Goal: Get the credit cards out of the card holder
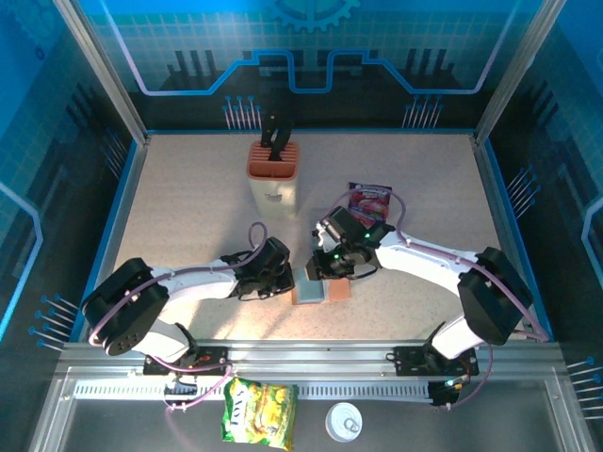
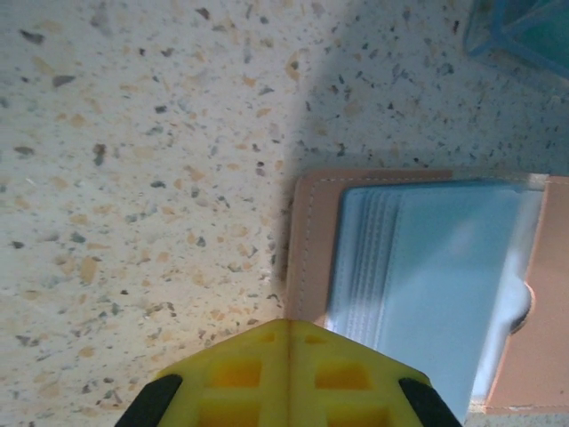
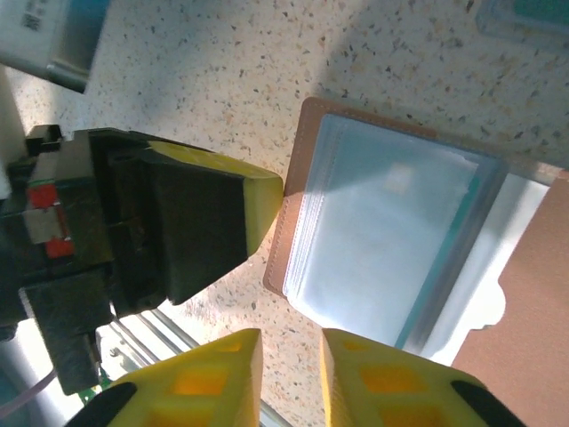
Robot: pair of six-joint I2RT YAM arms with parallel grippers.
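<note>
- On the left side of the tabletop [image 1: 188, 217], the left gripper [image 2: 287, 331] lies low. Its yellow fingers [image 2: 240, 378] are pressed together with nothing between them. The tip touches, or all but touches, the left edge of the card holder [image 3: 400, 231].
- At the middle of the near side, the card holder lies flat and open, with its brown cover down and a stack of clear grey-blue sleeves [image 2: 427, 267] facing up.
- Inside those sleeves sit the credit cards [image 3: 449, 245]. One teal edge shows through the plastic towards the right of the stack. How many cards there are cannot be told.
- Just right of that, the right gripper [image 3: 289, 347] hovers over the holder. Its fingers [image 3: 373, 382] are parted by a narrow gap and hold nothing.
- The cards are probably light, stiff and slick, and they fit snugly in soft plastic. The holder is also light and would likely slide or lift with a pull, so it needs pinning at its left edge. The best hold is a pinch on a card's exposed edge at the sleeve mouth.
</note>
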